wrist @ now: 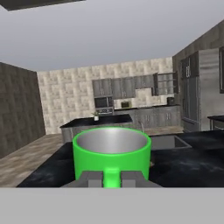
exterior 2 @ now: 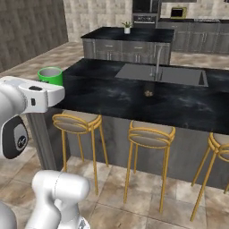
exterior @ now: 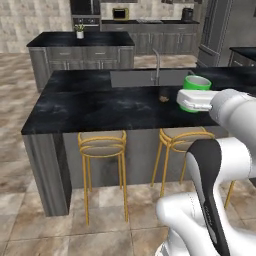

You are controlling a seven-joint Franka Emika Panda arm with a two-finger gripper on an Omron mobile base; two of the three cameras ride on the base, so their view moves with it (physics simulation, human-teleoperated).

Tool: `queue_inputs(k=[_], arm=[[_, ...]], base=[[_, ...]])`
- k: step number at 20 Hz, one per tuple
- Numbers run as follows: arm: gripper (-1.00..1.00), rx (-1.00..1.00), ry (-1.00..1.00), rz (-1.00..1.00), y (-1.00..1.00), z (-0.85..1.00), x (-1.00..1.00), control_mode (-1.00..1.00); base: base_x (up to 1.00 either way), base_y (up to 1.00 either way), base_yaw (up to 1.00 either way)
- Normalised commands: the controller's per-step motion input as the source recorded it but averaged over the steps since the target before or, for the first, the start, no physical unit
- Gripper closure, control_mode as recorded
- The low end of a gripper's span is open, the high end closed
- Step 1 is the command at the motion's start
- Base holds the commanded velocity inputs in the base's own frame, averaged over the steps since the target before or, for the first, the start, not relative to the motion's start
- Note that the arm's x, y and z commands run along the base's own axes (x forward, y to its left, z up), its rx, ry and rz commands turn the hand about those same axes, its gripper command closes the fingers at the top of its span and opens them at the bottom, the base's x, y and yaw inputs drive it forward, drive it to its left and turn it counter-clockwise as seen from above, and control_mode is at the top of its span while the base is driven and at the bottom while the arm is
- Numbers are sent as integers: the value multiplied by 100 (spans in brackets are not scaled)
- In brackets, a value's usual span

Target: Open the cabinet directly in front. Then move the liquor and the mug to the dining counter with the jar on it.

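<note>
My gripper [wrist: 110, 177] is shut on the handle of the bright green mug [wrist: 111, 154], which stays upright with its grey inside showing. The mug [exterior: 197, 82] hangs in the air in front of the white hand, on the near side of the dining counter [exterior: 90, 107] and higher than its black marble top. From the right, the mug [exterior 2: 50, 75] sits above the hand by the dining counter [exterior 2: 112, 96]. The small dark jar [exterior: 163, 95] stands on the counter near the faucet [exterior: 157, 65]; the jar [exterior 2: 148, 91] is well away from the mug. The liquor and the cabinet are out of view.
An inset grey sink [exterior: 132, 78] lies behind the jar. Yellow-framed stools [exterior: 102, 145] stand under the counter's near edge. A smaller island with a potted plant [exterior: 79, 31] is farther back. A tall grey fridge [exterior: 220, 30] stands at the right.
</note>
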Motion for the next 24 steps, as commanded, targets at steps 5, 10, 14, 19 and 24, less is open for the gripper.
queue_inputs(k=[5,10,14,19,24], arm=[[100,0,0,0,0,0,0,100],[100,0,0,0,0,0,0,100],[100,0,0,0,0,0,0,100],[100,0,0,0,0,0,0,100],[100,0,0,0,0,0,0,100]], base=[[3,-40,4],[48,0,0],[76,0,2],[52,0,4],[70,0,9]])
